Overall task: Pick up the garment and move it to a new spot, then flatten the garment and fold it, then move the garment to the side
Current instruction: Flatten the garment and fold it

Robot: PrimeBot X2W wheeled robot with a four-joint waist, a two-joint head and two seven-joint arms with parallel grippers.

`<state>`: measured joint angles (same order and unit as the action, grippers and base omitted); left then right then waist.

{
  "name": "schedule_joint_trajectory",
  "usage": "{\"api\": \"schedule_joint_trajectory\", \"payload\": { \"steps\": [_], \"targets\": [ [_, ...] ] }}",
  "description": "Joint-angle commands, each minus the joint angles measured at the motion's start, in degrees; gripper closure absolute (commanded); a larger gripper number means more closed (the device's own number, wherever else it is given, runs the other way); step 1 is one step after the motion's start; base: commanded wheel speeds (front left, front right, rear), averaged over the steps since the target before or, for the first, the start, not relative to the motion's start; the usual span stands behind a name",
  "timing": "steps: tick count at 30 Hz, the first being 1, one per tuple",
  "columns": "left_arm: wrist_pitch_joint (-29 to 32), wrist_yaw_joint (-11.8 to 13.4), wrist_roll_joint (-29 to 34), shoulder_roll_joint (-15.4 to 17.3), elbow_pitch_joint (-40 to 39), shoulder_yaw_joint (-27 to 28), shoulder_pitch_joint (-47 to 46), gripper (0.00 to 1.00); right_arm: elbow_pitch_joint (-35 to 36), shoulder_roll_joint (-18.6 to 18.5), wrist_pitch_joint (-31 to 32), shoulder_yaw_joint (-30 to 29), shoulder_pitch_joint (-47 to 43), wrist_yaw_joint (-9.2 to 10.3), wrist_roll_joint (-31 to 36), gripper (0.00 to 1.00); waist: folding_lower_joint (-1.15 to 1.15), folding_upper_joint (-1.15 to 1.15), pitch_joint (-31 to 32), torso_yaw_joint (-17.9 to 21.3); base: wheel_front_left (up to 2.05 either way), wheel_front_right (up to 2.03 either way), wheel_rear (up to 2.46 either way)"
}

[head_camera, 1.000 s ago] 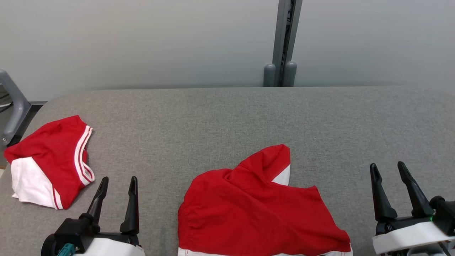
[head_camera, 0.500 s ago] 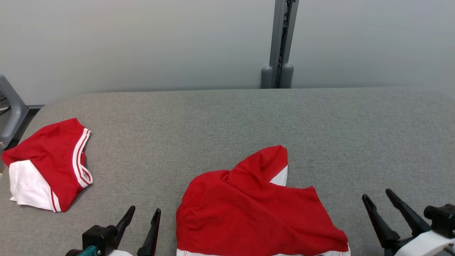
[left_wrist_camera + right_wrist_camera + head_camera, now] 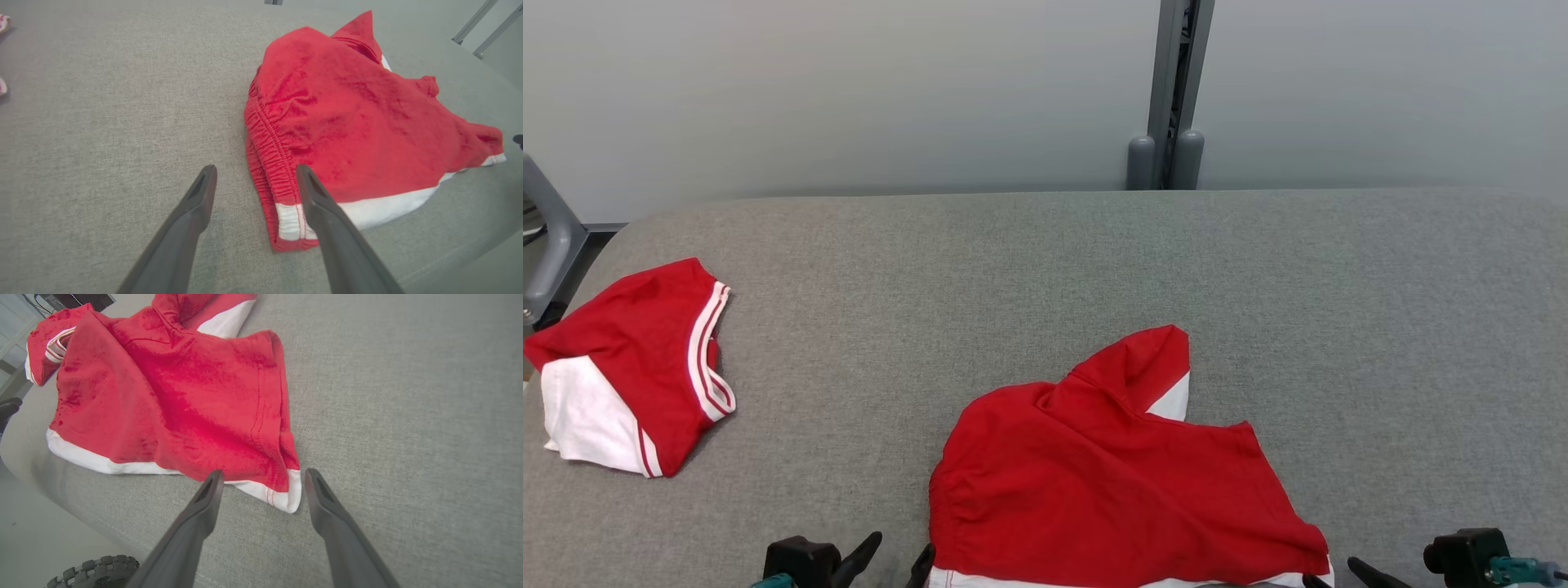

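Left gripper (image 3: 254,169) spread wide, empty, set astride elastic waistband (image 3: 267,151) end of garment (image 3: 1111,482). Right gripper (image 3: 262,471) likewise spread, empty, aimed at white hem corner (image 3: 288,500). Garment lies rumpled at near edge of grey padded surface (image 3: 1013,261), centre. Judged light, soft, limp; likely to sag and drape when lifted. Recommend pinching both near corners; gathered waistband offers thicker, surer bite.
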<state>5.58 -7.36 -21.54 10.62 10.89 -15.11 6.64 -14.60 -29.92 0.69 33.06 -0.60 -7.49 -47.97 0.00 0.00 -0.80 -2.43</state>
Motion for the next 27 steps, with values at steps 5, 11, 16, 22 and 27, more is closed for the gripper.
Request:
{"api": "schedule_joint_trajectory", "payload": {
  "steps": [5,11,16,22,27],
  "targets": [
    [2.2,-0.1,-2.5,1.6,0.0,-2.1,-0.7,0.00,-4.1,-0.9,0.1,2.3,2.7,-0.02,1.6,0.00,0.00,0.00,-0.9,0.0,0.00,0.00,0.00],
    [5.5,-0.1,-5.5,2.4,1.2,-5.2,-1.7,0.00,-7.3,1.0,-0.7,4.6,5.4,-0.02,2.0,0.00,0.00,0.00,-2.0,-0.2,0.00,0.00,0.00],
    [7.3,-0.1,-7.2,3.3,2.3,-8.0,-3.3,0.00,-9.6,2.3,-0.8,7.1,7.6,-0.01,1.0,0.00,0.00,0.00,-2.9,-0.5,0.00,0.00,0.00],
    [6.8,-0.1,-8.4,3.9,3.4,-9.9,-5.1,0.00,-12.0,3.7,-1.3,9.8,9.4,-0.01,-0.7,0.00,0.00,0.00,-3.6,-0.6,0.00,0.00,0.00],
    [6.8,-0.1,-9.5,4.4,4.1,-11.3,-6.2,0.78,-12.7,4.2,-1.7,12.5,10.6,-0.08,-2.2,0.71,0.00,0.00,-4.2,-0.5,0.00,0.00,0.00]
  ]
}}
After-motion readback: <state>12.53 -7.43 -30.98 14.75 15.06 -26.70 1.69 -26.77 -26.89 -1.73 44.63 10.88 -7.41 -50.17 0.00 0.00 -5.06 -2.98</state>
